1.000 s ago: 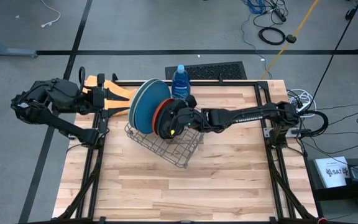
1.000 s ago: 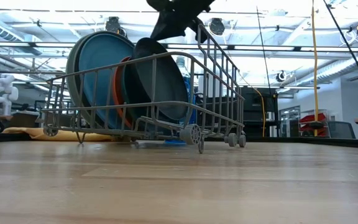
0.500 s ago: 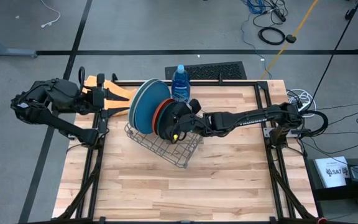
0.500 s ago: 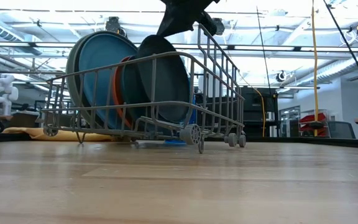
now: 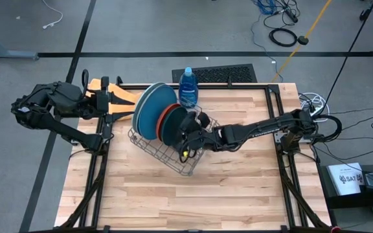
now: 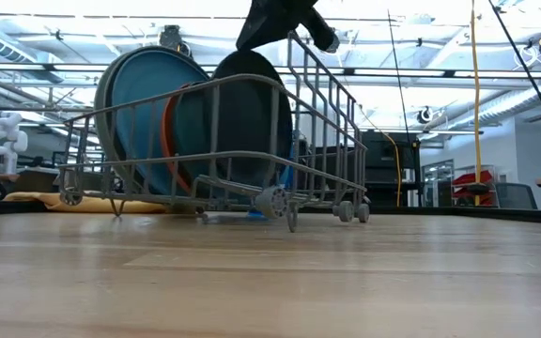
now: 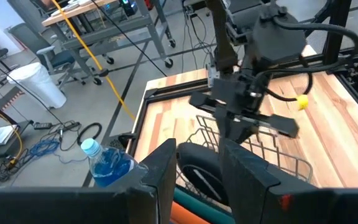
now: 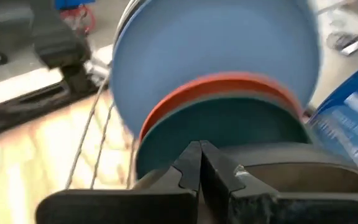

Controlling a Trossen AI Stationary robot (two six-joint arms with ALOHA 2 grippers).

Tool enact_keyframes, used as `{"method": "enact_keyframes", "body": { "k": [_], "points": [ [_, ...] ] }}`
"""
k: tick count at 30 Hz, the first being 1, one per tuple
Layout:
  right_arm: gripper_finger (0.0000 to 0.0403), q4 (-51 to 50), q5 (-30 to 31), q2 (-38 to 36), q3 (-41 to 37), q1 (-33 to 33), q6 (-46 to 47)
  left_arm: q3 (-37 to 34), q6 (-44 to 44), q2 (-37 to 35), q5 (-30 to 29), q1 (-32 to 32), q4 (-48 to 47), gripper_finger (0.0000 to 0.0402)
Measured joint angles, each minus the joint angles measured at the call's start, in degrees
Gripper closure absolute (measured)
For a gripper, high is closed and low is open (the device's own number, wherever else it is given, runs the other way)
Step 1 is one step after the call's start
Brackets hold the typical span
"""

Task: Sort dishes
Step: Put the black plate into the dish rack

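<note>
Wooden slat table, bare planks nearest the low camera. Wire rack sits toward the far half, its wheeled corner forward in the low view. Dishes stand on edge inside it, packed together: black plate at the front, then dark teal plate, orange plate, blue plate, with a grey rim showing at the back of the stack. Right gripper reaches in from the right side of the table and sits at the top edge of the black plate; its fingers are pressed together, tips against each other, and whether they pinch the rim I cannot tell. Blue bottle stands just behind the rack. Left gripper waits at the table's far left corner, over a folded yellow cloth, jaws partly spread, holding nothing. Beyond: grey floor, black cables, a workshop with ceiling lights in the low view.
</note>
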Motion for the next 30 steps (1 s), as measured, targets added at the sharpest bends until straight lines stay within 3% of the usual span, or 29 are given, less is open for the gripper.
{"method": "enact_keyframes", "body": {
  "k": [10,21,27,30],
  "points": [
    [0.0402,-8.31,-1.16,0.59,-0.4,1.69,5.41,-0.07,0.02,0.02,0.13,0.0,0.08,0.0278],
    [0.0402,-4.65,-0.41,0.59,-0.34,1.81,2.05,-0.09,0.0,0.42,0.2,0.0,0.37,0.0278],
    [0.0403,1.42,-0.53,0.04,-0.31,2.55,-5.39,-0.09,0.0,0.42,0.2,0.0,0.39,0.0278],
    [0.0401,4.89,-3.96,-2.39,-0.27,2.61,-10.97,-0.09,0.0,0.42,0.22,0.0,0.39,0.0278]
  ]
}}
